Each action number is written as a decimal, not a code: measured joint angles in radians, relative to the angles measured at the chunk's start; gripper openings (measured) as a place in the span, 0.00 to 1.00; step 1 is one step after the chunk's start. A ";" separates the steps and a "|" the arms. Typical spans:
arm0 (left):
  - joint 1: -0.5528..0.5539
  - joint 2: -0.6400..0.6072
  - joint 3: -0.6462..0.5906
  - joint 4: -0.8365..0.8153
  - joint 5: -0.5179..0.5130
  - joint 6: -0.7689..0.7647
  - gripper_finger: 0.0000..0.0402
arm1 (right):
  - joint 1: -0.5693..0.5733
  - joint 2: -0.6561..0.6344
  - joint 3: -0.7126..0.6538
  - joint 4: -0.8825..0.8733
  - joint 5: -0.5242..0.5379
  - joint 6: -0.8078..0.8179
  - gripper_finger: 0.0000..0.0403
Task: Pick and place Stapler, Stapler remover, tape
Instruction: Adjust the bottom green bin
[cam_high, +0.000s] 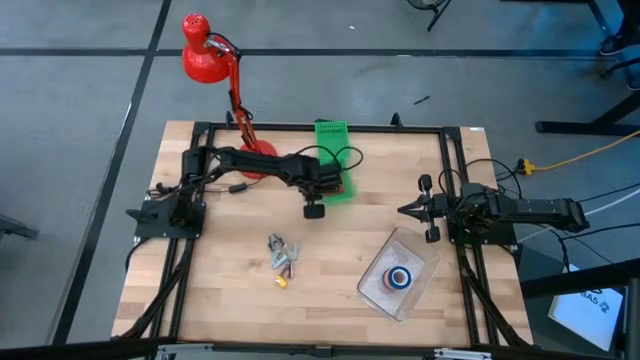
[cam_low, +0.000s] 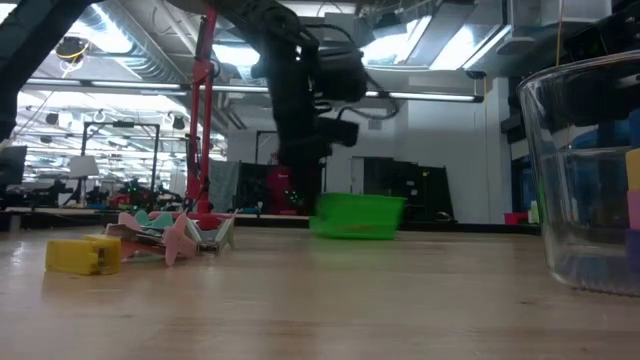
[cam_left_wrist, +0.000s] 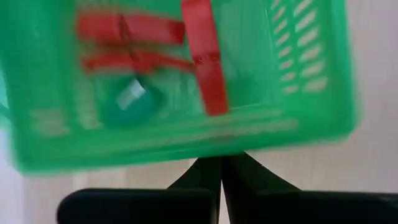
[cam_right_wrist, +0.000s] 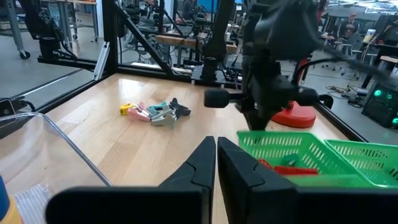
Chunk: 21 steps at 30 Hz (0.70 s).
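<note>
Carrying your green basket (cam_high: 335, 160) by the rim, the left gripper (cam_high: 314, 210) is fully closed; right gripper (cam_high: 405, 210) closed, parked.

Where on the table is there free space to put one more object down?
Bare wood lies between the small pile of pieces and the clear container, and along the near edge below both. The right claw waits, shut, at the right edge. It is crowded at the far side: the green basket, the red lamp base and the left claw, shut on the basket's rim.
</note>
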 joint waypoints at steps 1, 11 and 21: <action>-0.001 0.002 0.000 0.043 0.001 0.018 0.00 | 0.000 0.000 0.000 0.000 0.000 0.000 0.05; -0.010 0.016 0.002 0.379 0.101 0.250 0.00 | 0.000 0.000 0.000 0.000 0.000 0.000 0.05; 0.040 -0.042 0.095 0.325 -0.001 0.402 0.01 | 0.000 0.000 0.000 0.000 0.000 0.000 0.05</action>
